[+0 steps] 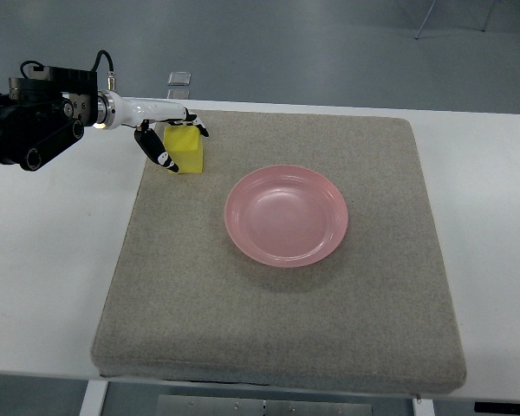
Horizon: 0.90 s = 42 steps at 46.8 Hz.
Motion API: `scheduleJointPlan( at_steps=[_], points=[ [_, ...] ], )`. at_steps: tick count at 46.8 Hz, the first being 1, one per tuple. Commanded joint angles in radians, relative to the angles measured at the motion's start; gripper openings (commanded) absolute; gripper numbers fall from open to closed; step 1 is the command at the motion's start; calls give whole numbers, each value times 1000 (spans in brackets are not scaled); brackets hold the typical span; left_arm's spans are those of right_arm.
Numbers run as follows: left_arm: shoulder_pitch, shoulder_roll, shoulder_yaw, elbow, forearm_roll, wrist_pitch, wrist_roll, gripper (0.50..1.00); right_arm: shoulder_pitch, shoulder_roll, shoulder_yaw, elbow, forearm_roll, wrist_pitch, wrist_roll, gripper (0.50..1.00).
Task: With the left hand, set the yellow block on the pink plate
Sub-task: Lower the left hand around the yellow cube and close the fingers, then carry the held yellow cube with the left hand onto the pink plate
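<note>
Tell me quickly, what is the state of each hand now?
Left hand: fingers around the yellow block, which sits on the mat; firm grasp cannot be told.
Right hand: not in view.

pink plate [286,215]: glossy, smooth | mat [277,321]: rough grey cloth

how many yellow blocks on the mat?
1. The yellow block sits at the mat's far-left corner, left of the pink plate, with the left hand around it. Nothing looks hidden.
</note>
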Motion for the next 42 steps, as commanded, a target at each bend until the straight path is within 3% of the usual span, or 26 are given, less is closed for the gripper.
scheduleJointPlan(
  at_steps=[1, 13, 17, 27, 42],
  points=[
    [0, -3, -1, 0, -1, 2, 0, 786, 0, 0, 0, 0, 0, 0, 0, 924],
    [-1, -7, -3, 10, -6, 13, 3, 630, 0, 0, 0, 0, 0, 0, 0, 924],
    [-1, -7, -3, 10, -9, 47, 5, 617, 0, 0, 0, 0, 0, 0, 0, 924],
    [-10, -7, -3, 12, -15, 56, 6, 500, 0, 0, 0, 0, 0, 0, 0, 924],
    [-20, -7, -15, -2, -23, 70, 5, 500, 0, 0, 0, 0, 0, 0, 0, 924]
  ],
)
